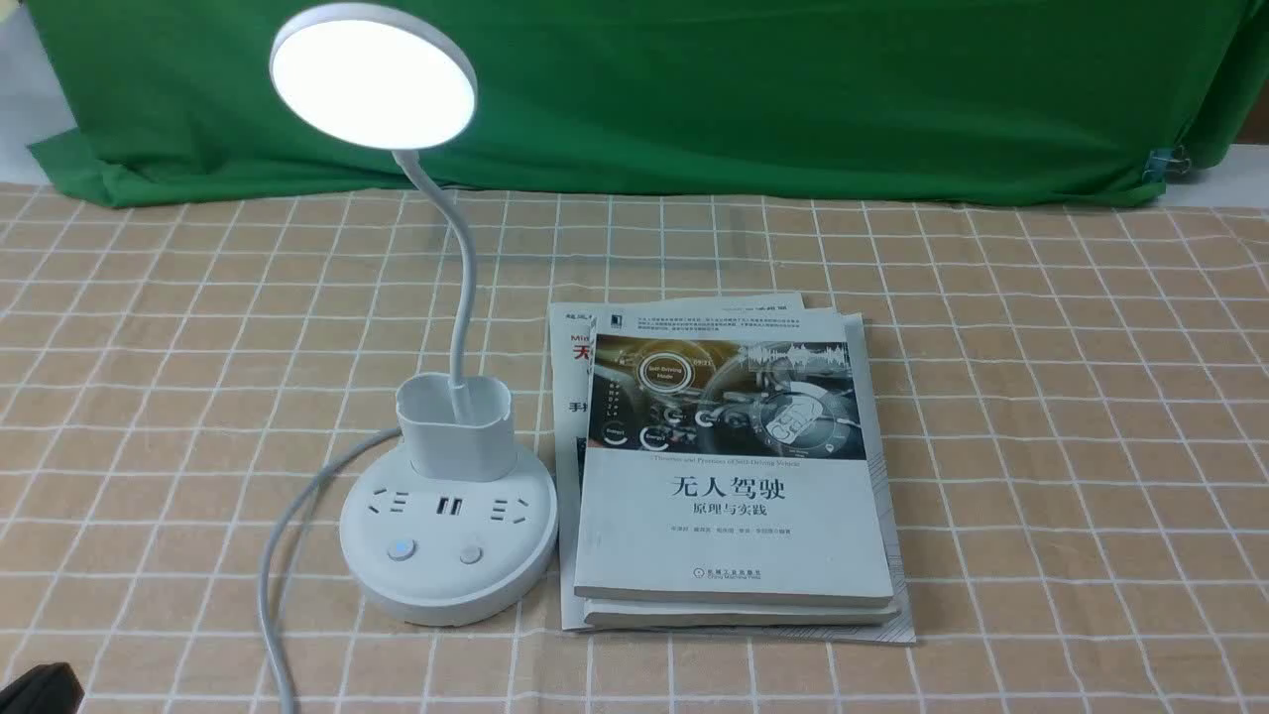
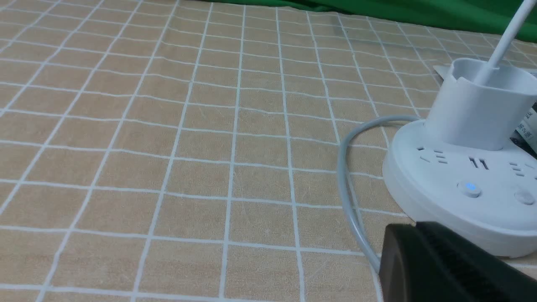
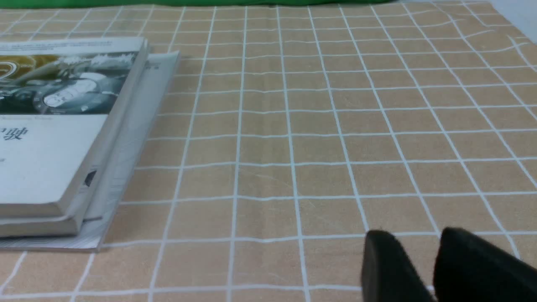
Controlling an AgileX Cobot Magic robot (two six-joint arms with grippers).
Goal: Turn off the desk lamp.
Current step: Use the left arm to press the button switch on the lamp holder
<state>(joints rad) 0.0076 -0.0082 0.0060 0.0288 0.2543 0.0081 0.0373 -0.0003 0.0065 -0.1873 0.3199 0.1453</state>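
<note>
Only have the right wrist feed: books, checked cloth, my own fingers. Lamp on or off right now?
Observer: On. In the front view the desk lamp has its disc head glowing white.
Operator: Which button on the base looks live?
Observer: The left button shows a small blue light. The right button beside it is unlit.
</note>
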